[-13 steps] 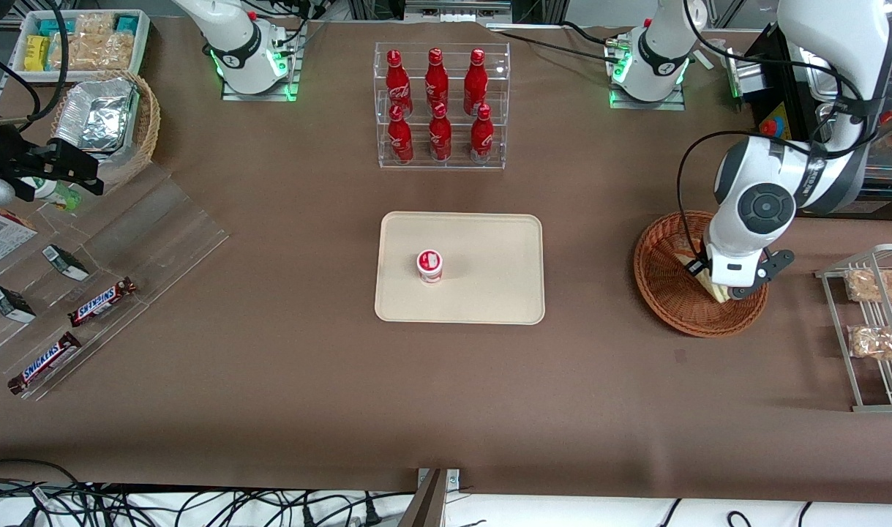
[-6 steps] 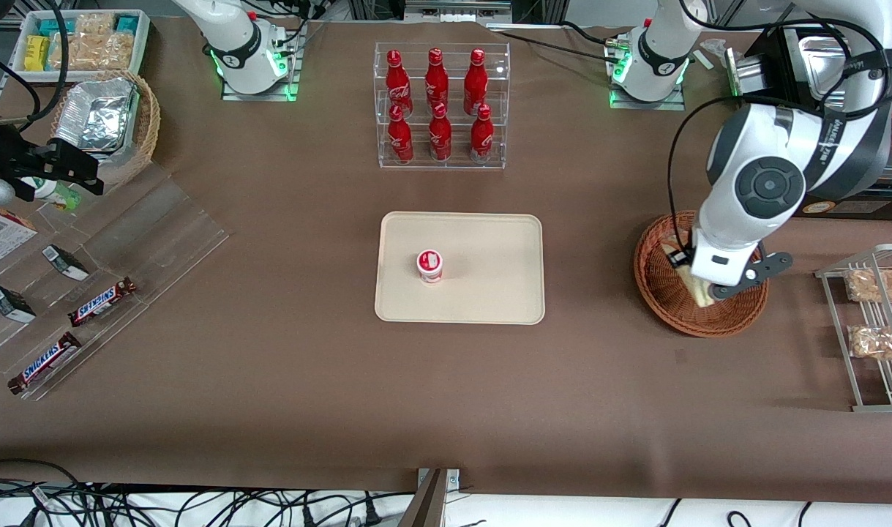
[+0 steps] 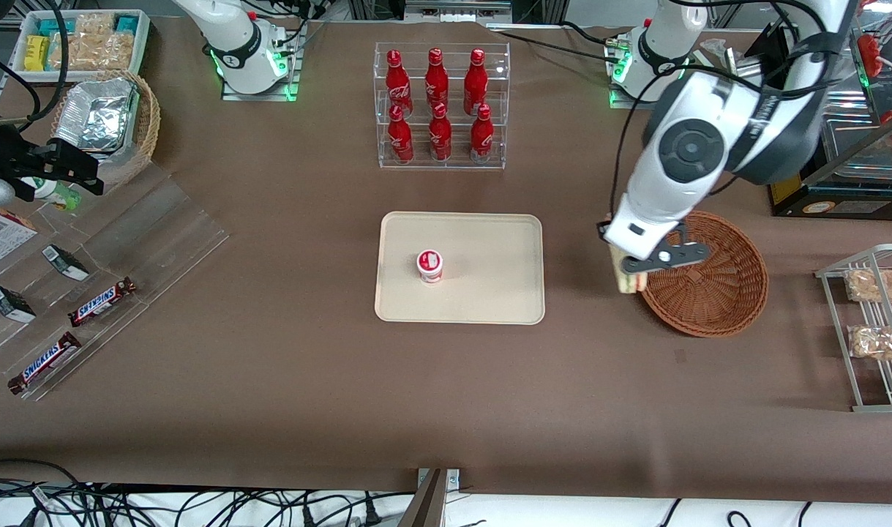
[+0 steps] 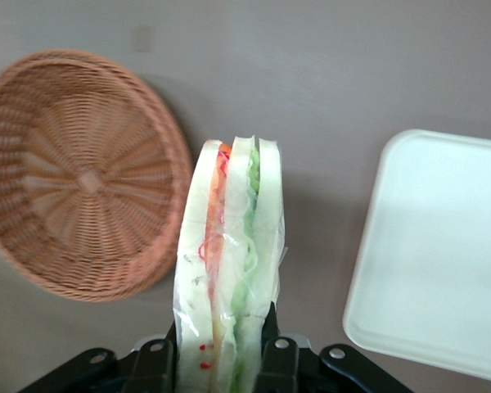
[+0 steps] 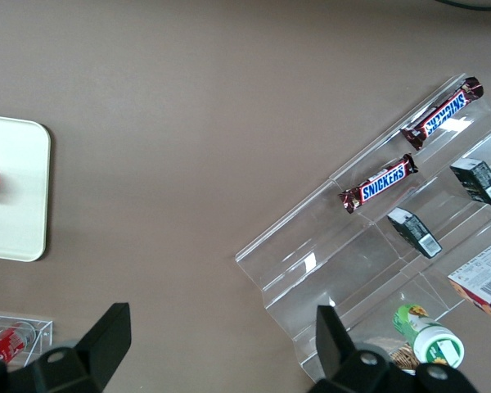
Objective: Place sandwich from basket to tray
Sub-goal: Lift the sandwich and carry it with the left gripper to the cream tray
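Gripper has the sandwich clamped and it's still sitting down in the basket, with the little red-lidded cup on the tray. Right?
Not quite. The gripper does clamp the sandwich, but it is lifted out of the basket, hanging above bare table between basket and tray; the left wrist view shows this. The red-lidded cup is on the tray.

A wide table (image 3: 285,380) covered in plain matte brown sheeting fills nearly the whole front view, evenly lit with soft, faint shadows. At 6 o'clock, past its near edge, a white surface (image 3: 563,512) carries a tangle of black cables (image 3: 160,505). At 12 o'clock, past the top edge, dark metal framing (image 3: 456,9) shows. No walls or windows are visible.
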Controlling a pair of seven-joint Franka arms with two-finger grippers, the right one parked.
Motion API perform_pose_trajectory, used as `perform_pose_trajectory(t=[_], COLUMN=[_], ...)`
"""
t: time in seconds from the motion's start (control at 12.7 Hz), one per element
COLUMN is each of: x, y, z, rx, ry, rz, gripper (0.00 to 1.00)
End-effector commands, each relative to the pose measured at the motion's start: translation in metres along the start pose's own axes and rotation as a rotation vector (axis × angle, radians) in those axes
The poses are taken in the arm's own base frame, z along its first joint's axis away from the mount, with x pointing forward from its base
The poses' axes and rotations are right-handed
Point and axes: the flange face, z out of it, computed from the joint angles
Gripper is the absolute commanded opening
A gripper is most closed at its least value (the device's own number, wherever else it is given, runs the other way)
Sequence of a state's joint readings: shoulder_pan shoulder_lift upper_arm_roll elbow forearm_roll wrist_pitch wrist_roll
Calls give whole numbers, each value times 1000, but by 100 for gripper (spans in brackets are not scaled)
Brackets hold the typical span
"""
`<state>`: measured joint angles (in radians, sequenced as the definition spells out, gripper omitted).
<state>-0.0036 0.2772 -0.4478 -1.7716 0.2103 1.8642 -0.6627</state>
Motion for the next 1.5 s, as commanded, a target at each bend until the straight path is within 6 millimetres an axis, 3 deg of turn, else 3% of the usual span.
perform_pose_trajectory(t=[0.0, 0.16, 0.32, 0.55, 0.95, 1.42], x=[-10, -27, -38, -48, -57, -69], y=[52, 91, 125, 158, 192, 207], z=[2, 12, 34, 64, 106, 136], rx=[-55, -75, -88, -62, -36, 0], ry=[3, 30, 46, 123, 203, 212], rz=[76, 65, 40, -2, -48, -33], gripper=[36, 36, 36, 36, 36, 37])
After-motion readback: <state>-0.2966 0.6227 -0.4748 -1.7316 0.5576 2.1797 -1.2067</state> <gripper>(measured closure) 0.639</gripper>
